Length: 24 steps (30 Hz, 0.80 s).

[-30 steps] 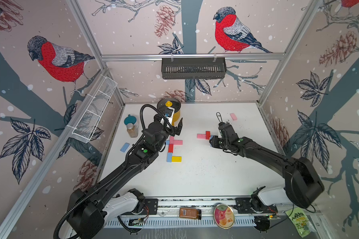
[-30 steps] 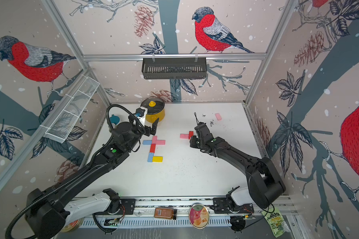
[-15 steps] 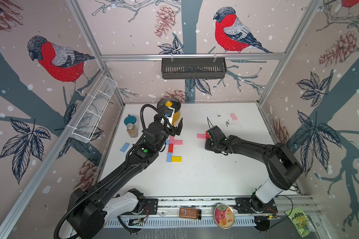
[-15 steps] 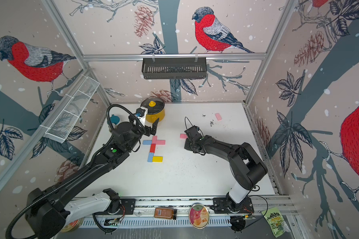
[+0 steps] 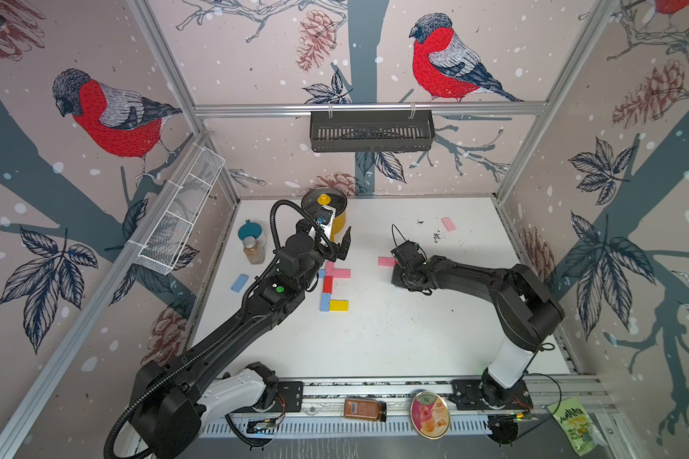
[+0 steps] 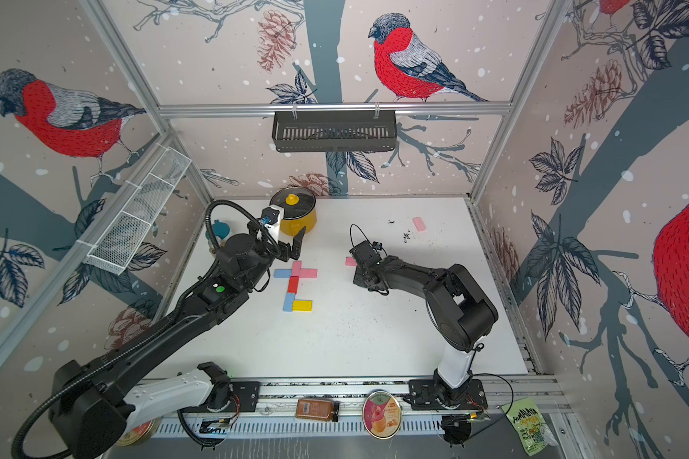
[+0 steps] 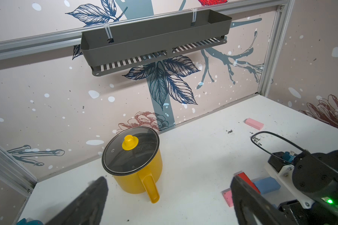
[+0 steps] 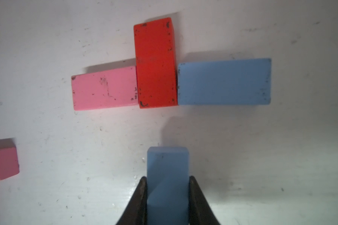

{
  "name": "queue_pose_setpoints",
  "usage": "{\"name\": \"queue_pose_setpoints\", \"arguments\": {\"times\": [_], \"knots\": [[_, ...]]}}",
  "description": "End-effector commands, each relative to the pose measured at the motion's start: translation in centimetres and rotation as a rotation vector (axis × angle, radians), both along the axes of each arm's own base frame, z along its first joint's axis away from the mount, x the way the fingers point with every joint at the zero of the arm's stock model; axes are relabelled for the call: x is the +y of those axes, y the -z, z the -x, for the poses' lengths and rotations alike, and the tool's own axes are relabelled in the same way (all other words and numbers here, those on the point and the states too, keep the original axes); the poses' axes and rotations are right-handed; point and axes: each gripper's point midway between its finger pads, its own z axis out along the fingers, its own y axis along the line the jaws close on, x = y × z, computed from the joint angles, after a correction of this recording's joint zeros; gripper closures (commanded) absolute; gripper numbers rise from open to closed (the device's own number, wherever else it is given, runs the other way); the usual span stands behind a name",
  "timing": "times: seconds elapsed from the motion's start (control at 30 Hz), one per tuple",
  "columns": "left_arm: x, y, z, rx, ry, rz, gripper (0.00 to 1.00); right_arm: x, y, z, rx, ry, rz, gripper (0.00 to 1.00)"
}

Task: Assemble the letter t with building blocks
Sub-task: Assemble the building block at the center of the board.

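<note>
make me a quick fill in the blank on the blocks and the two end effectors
1. The gripped block in the shut right end effector is light ___.
2. The left end effector is ___, holding nothing.
3. In the right wrist view, the red block lies between a blue block and a ___ one.
4. The jutting block at the foot of the laid-out letter is ___.
Missing words: blue; open; pink; yellow.

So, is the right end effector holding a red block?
No, the right wrist view shows the right end effector gripping a light blue block.
</note>
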Motion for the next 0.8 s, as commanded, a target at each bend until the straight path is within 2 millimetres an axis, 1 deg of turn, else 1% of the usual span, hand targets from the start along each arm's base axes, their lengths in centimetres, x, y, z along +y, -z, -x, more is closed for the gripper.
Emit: {"name": "queue_pose_setpoints", "arguments": {"times": [0.0, 0.17, 0.47, 0.77], "knots": [[-0.1, -1.2, 0.0, -0.036, 0.004, 0.023, 0.03, -0.5, 0.0, -0.3, -0.008, 0.018, 0.037, 0.82], [-0.2, -1.1, 0.0, -0.035, 0.007, 0.023, 0.03, -0.3, 0.7, -0.3, 0.007, 0.006, 0.06, 0.81], [-0.2, -1.2, 0.0, -0.036, 0.007, 0.022, 0.03, -0.3, 1.3, -0.9, 0.011, 0.0, 0.095, 0.79], [-0.2, -1.3, 0.0, -0.038, 0.006, 0.025, 0.03, -0.1, 2.0, -1.2, 0.031, -0.014, 0.123, 0.74]]}}
